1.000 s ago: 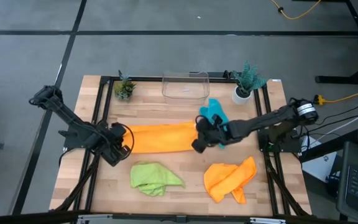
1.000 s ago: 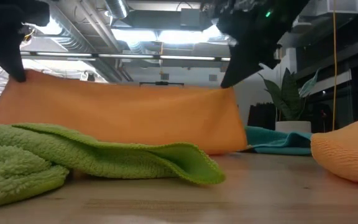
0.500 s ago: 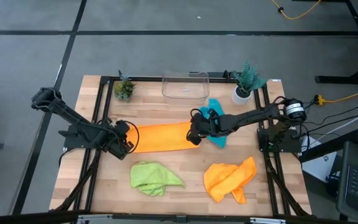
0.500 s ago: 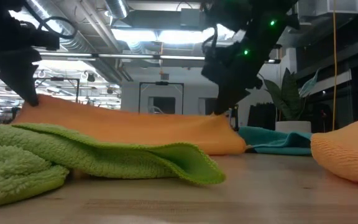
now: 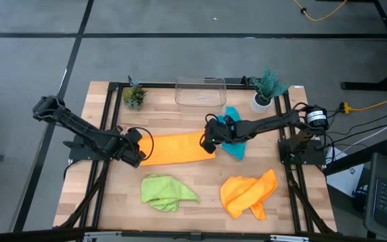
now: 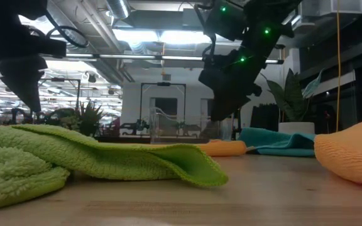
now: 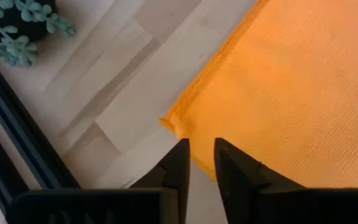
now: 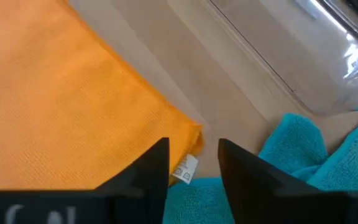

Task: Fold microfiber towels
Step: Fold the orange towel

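Note:
An orange towel (image 5: 175, 148) lies flat on the table's middle; it also shows in the low view (image 6: 222, 149). My left gripper (image 5: 138, 144) hangs just above its left end, fingers a narrow gap apart over the corner (image 7: 169, 121). My right gripper (image 5: 209, 142) is open above its right end, over the corner with the white tag (image 8: 185, 168). The teal towel (image 5: 234, 131) lies bunched right beside that end. A lime green towel (image 5: 166, 191) and a second orange towel (image 5: 247, 193) lie crumpled near the front.
A clear plastic bin (image 5: 200, 93) stands at the far edge between two potted plants (image 5: 134, 96) (image 5: 266, 87). A black frame (image 5: 106, 134) runs around the wooden table top. Bare wood lies between the flat orange towel and the two crumpled ones.
Both grippers have gone down and toward the table's far edge. The orange towel, which hung from them as an upright sheet, has sunk with them. Its upper edge has come down toward the far side, and it now lies flat, no longer hanging from either gripper.

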You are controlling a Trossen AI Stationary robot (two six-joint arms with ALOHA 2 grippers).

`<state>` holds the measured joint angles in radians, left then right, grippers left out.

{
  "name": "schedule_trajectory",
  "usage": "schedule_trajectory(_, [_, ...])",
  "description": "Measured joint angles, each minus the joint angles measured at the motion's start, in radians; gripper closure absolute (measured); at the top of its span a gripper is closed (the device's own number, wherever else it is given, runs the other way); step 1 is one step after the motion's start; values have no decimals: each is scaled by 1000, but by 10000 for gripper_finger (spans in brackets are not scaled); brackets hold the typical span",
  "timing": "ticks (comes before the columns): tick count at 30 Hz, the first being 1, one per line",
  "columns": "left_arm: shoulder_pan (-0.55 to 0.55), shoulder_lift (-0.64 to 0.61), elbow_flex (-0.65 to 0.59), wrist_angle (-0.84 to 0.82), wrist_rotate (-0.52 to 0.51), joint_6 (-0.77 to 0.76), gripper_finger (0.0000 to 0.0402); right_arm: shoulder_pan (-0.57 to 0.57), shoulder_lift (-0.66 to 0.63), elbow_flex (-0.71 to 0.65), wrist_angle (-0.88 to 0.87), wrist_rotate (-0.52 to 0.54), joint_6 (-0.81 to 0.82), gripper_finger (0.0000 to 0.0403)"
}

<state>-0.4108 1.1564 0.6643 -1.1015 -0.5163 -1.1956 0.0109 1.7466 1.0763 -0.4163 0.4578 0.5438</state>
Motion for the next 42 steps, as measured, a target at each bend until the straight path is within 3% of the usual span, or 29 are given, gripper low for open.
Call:
schedule_trajectory(4, [21,0,1,-1,1,3,308,0,0,40,-6,-40,-8,244])
schedule_trajectory(8, [20,0,43,-6,9,5,299,7,0,97,15,-168,-53,241])
schedule_trajectory(13, [-17,-9,180,-55,16,74,301,50,-1,108,237,-406,-66,244])
schedule_trajectory(15, [-32,-19,254,-90,22,89,301,81,7,110,308,-438,-85,245])
schedule_trajectory(19, [-67,-52,350,-89,92,92,302,128,10,109,317,-375,-78,245])
schedule_trajectory(25, [-144,-62,330,-25,131,16,302,161,11,109,296,-252,29,245])
schedule_trajectory(33, [-236,-61,257,47,134,-164,302,185,15,108,18,-38,247,245])
schedule_trajectory(36, [-259,-61,257,86,132,-173,302,179,39,108,0,-42,253,245])
schedule_trajectory(42, [-270,-61,257,130,90,-205,302,144,153,108,104,-197,225,245])
